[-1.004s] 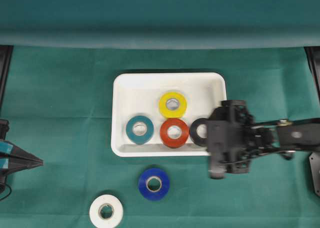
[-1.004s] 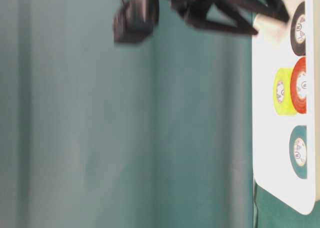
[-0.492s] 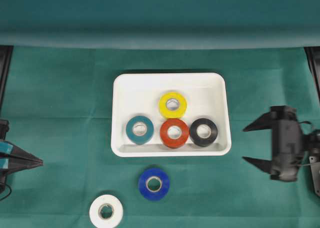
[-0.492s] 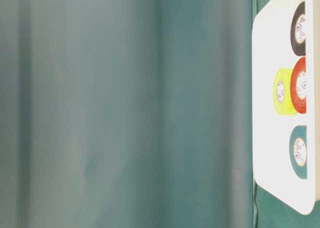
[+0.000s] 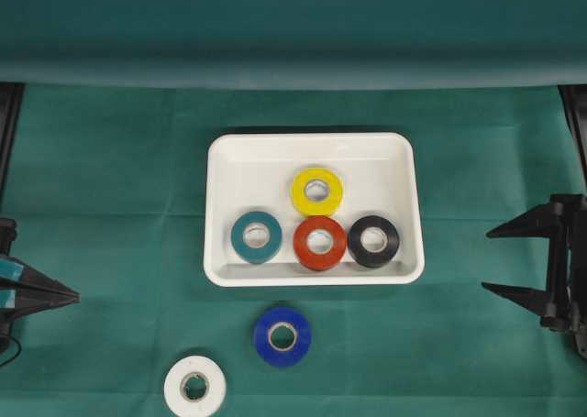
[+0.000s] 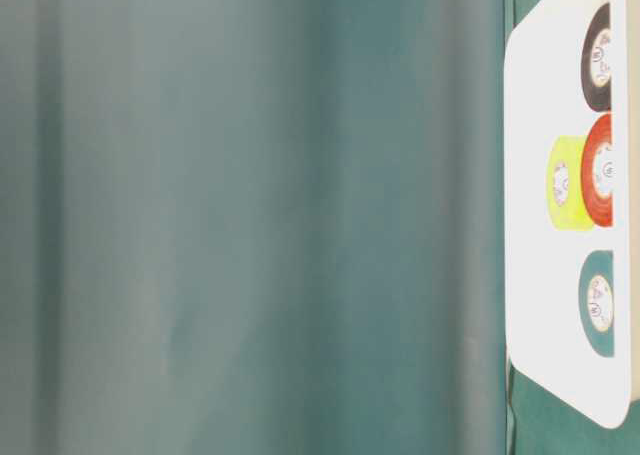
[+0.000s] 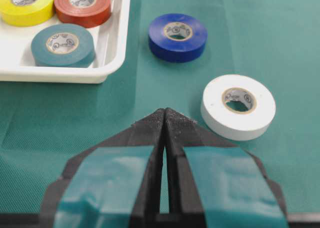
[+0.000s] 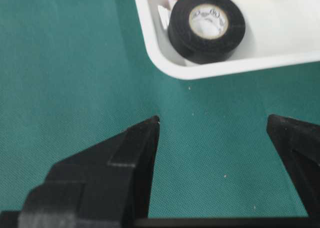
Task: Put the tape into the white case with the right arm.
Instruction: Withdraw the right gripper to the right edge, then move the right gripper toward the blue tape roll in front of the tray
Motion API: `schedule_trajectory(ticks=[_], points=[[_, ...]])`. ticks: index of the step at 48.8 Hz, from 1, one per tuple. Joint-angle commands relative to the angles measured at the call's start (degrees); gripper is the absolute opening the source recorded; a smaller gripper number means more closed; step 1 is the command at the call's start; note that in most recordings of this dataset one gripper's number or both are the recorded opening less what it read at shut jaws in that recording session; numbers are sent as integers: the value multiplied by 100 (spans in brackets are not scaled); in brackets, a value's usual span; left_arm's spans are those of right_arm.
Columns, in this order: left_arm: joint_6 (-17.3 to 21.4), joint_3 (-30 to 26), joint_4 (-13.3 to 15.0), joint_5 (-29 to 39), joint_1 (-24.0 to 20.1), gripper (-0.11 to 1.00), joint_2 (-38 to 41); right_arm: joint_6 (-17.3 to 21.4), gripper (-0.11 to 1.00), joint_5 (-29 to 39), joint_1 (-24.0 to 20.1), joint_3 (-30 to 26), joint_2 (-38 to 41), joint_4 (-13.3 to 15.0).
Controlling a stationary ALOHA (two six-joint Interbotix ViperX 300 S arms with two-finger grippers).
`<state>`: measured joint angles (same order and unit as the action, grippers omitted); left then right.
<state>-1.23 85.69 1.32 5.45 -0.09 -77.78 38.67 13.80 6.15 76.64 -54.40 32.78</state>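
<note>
Rolls of tape are numbering six in all. Four are lying flat in the white case (image 5: pixel 229 165): a yellow roll (image 5: pixel 317 192) toward the middle, and along the near wall a teal roll (image 5: pixel 257 237), a red roll (image 5: pixel 320 243) and a black roll (image 5: pixel 374 241). The yellow and red rolls are touching; the red and black are sitting just beside each other. Two more are resting outside on the green bench (image 5: pixel 110 160): a blue roll (image 5: pixel 282 335) just below the case and a white roll (image 5: pixel 195 386) near the bottom edge, well apart from the case.

Two pincers are showing. The right pincer (image 5: pixel 504 261) is sitting at the right border, well apart from the case, its two pointed black fingers spread wide with nothing between them. The left pincer (image 7: pixel 164 115), with light-blue patches on it, is lying at the left border with its fingers pressed together and holding nothing.

The right arm is being cut off by the frame edge in the overhead view, so only the fingers and a bit of the mount are showing. In the table-level view the case is appearing only at the far right, with the blue and white rolls out of frame. In the right wrist view the red and yellow rolls are being clipped by the top edge.
</note>
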Motion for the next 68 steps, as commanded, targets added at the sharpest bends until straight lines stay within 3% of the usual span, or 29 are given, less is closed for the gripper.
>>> schedule_trajectory(ticks=[1, 10, 25, 50, 68], points=[[9, -62, 9, -53, -9, 0, 44, 18, 59, -53, 0, -62, 35, -9], [9, -62, 9, -53, -9, 0, 44, 9, 59, -325, -229, 26, 237, -18], [9, -62, 9, -62, -9, 0, 44, 18, 59, -580, -1125, 105, 448, -18], [9, -62, 9, -70, -9, 0, 44, 9, 59, -492, -1151, -70, 765, 0], [9, -53, 9, -62, -9, 0, 44, -62, 59, -527, -1301, -949, 2127, 35]])
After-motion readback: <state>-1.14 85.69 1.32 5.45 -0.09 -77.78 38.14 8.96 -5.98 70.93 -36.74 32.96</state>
